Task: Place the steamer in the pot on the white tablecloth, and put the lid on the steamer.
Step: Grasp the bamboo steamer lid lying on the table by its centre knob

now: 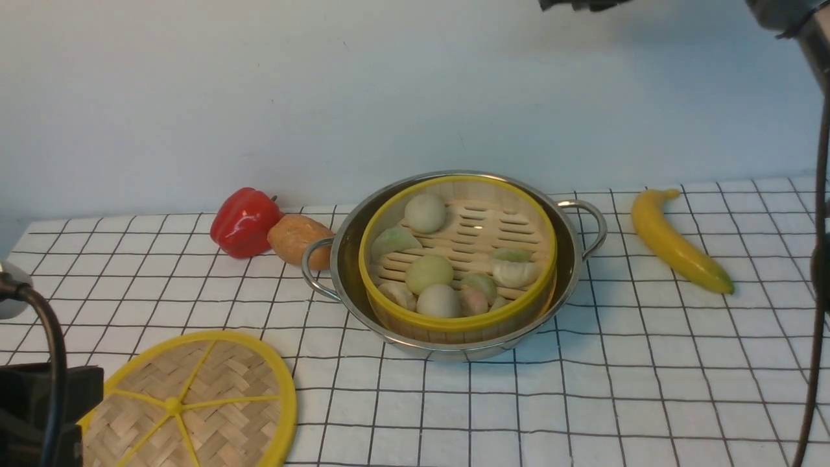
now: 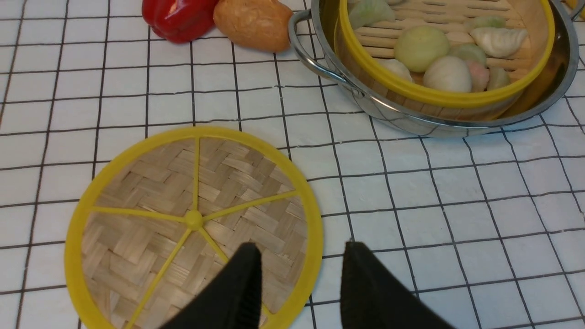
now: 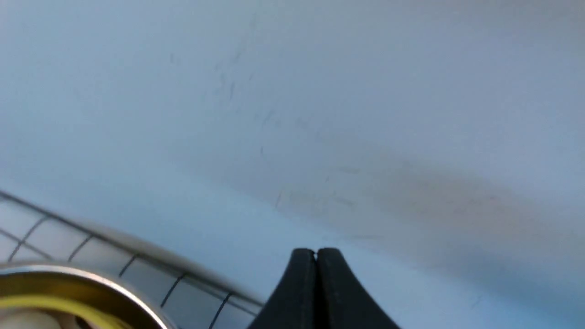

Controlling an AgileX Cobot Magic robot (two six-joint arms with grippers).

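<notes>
Left cable: dark, it curved down in front of the black arm housing at the front view's left edge [image 1: 55, 363].
Left gripper [image 2: 299, 251]: its two black fingertips stood apart, with a gap between them, over the lid's edge in the wrist view.
Right cable [image 1: 818, 272]: it hung down the right side of the front view, thin and dark.
Right gripper [image 3: 315, 256]: fingertips met, with the pale wall behind them; the arm was raised at the upper right.
Lid [image 1: 227, 363]: woven bamboo with a thick yellow rim and yellow spokes meeting at a centre knob, it lay flat on the cloth at the near left, apart from the pot.
White tablecloth [image 1: 648, 389]: a thin black grid crossed it, the lines a little wavy, running back toward the wall.
Pot [image 1: 467, 353]: shiny steel, it stood on the cloth with a loop handle at either side.
Steamer [image 1: 457, 321]: it sat inside the pot, uncovered, its yellow upper rim showing.
Food pieces [image 1: 429, 274]: round and folded, pale green, whitish and pinkish, they rested on the slatted base.
Banana [image 1: 677, 246]: yellow with a green tip, it lay right of the pot.
Potato [image 1: 298, 239]: brown, it was beside the pot's left handle.
Red pepper [image 1: 243, 224]: glossy, just left of the potato.
Wall [image 1: 389, 97]: pale bluish, faintly scuffed, it rose behind the cloth.
</notes>
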